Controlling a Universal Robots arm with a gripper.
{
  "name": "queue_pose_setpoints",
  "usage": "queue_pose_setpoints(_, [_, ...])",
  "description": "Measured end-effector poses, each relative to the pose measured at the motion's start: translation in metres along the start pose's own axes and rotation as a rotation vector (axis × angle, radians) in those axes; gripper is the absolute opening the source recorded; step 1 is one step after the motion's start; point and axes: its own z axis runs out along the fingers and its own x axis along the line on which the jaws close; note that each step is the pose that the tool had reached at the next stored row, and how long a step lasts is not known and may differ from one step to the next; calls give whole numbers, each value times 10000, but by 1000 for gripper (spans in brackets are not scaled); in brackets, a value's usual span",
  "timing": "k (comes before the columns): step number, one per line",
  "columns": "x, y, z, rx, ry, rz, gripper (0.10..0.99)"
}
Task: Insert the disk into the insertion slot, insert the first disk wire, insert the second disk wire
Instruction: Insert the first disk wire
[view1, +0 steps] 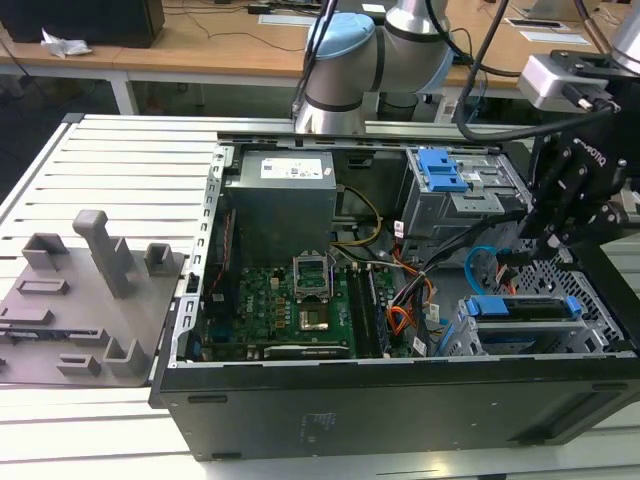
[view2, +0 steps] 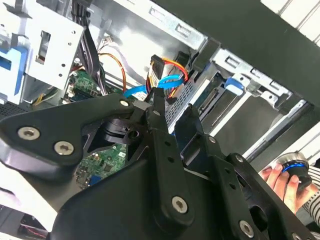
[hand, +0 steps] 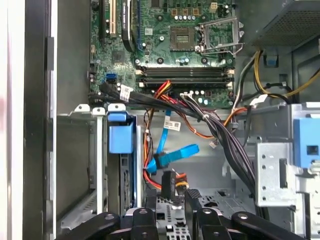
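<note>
The disk (view1: 520, 307) sits in the insertion slot (view1: 462, 340), the low perforated drive cage at the exterior view's lower right of the open computer case (view1: 400, 410). Its blue carrier runs along the top of the cage. In the first wrist view, the carrier's blue end tab (hand: 121, 135) stands at the cage's mouth.

Just beside that end, the second disk wire (hand: 177, 153), a light-blue flat cable, lies looped in the space between the two drive cages. It also shows in the second wrist view (view2: 167, 80). Close against it is the first disk wire (hand: 167, 182), a dark plug on orange, red and black leads.

The gripper (hand: 171, 197) hangs over this gap with its fingers parted and nothing between them. In the first wrist view, the dark plug lies just ahead of the fingertips. In the second wrist view, one fingertip (view2: 156, 95) is right next to the light-blue loop, though I cannot tell whether they touch.

In the exterior view, the gripper (view1: 540, 235) is above the disk, beside the taller cage with the blue latch (view1: 440, 170). The motherboard (view1: 290, 305) lies farther toward that view's left. A person's hand (view2: 285, 185) is outside the case.
</note>
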Motion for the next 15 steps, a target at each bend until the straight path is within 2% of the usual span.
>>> queue_pose_setpoints(3, [-1,75,71,0,55,2,361])
queue_pose_setpoints(7, [-2,83,146,2,127,3,361])
queue_pose_setpoints(11, [-3,84,157,2,134,6,361])
queue_pose_setpoints(12, [-3,84,157,2,135,5,345])
queue_pose_setpoints(15, [-2,84,157,2,135,5,169])
